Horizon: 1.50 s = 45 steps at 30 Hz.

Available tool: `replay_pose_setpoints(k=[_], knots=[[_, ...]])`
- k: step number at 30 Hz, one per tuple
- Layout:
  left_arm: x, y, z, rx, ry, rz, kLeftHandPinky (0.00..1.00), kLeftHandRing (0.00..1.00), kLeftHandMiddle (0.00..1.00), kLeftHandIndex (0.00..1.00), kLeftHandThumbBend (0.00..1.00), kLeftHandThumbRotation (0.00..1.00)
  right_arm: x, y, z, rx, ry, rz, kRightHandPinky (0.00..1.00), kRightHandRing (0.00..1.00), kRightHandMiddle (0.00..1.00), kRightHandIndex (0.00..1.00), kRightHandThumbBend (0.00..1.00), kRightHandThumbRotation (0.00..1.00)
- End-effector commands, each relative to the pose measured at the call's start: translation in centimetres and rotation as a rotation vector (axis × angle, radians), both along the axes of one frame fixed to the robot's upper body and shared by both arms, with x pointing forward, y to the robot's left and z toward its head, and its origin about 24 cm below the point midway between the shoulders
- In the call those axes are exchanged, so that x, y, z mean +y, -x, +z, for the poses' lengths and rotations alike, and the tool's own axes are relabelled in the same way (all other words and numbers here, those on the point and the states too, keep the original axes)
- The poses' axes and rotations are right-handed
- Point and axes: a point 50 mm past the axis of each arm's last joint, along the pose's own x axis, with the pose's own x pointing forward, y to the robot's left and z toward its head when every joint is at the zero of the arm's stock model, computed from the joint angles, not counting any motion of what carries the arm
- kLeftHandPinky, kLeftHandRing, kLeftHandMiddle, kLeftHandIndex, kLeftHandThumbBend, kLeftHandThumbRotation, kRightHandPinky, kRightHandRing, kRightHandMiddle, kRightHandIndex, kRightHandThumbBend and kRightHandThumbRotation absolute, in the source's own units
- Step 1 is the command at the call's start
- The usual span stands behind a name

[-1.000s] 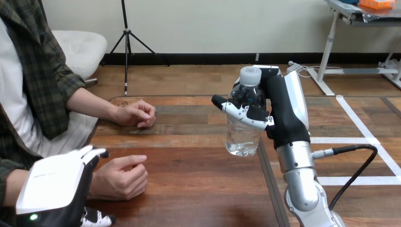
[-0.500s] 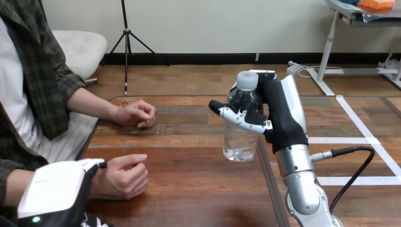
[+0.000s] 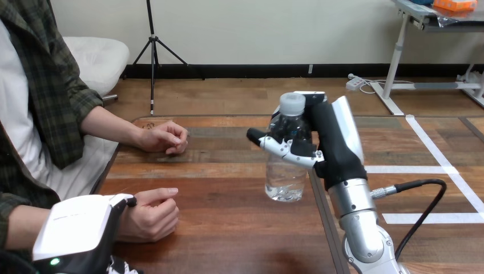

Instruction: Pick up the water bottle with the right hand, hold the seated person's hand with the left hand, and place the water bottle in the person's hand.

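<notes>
Right hand (image 3: 335, 149): closed around a water bottle (image 3: 284, 178), with the fingers (image 3: 285, 149) wrapped across the front of its upper half and the palm behind it. The bottle is clear plastic with a pale cap (image 3: 292, 104). It stands upright, and its lower half is exposed below the fingers. It sits over the right part of the wooden counter (image 3: 228, 228), close to the counter's right edge. Whether its base touches the surface cannot be confirmed. The silver right forearm (image 3: 357, 220) rises from the bottom of the view just outside that edge.

Left hand (image 3: 77, 228): at the lower left corner, with its white back shell facing up. It is positioned over the wrist of the person's near hand (image 3: 149, 214), and its front end meets the base of that hand. Whether this hand is open or closed cannot be told, and no grip on the wrist can be confirmed.

The person's near hand rests on the counter, loosely curled. The person's far hand (image 3: 164, 137) also rests on the counter, further back near the left edge, and is likewise curled. Neither holds anything visible.

The bottle is well apart from both of the person's hands, to their right.
</notes>
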Motion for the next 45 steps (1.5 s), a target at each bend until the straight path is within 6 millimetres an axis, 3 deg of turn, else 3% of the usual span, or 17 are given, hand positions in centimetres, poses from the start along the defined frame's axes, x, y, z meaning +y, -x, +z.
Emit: replay_pose_setpoints(k=[1, 18, 45], knots=[[-0.4, -1.4, -0.1, -0.004, -0.034, -0.024, 0.78, 0.81, 0.82, 0.78, 0.91, 0.0, 0.9, -0.6, 2.8, -0.108, -0.024, 0.039, 0.0, 0.01, 0.02, 0.01, 0.32, 0.0], [-0.9, -1.7, -1.0, 0.011, -0.067, -0.012, 0.76, 0.79, 0.8, 0.75, 0.9, 0.0, 1.0, 0.0, 3.3, -0.124, -0.004, 0.056, 0.0, 0.01, 0.02, 0.01, 0.37, 0.0], [-1.2, -1.7, -1.2, -0.053, -0.096, 0.03, 0.73, 0.76, 0.79, 0.75, 0.88, 0.0, 0.7, 0.7, 3.1, -0.121, -0.017, 0.047, 0.01, 0.07, 0.03, 0.01, 0.35, 0.0]])
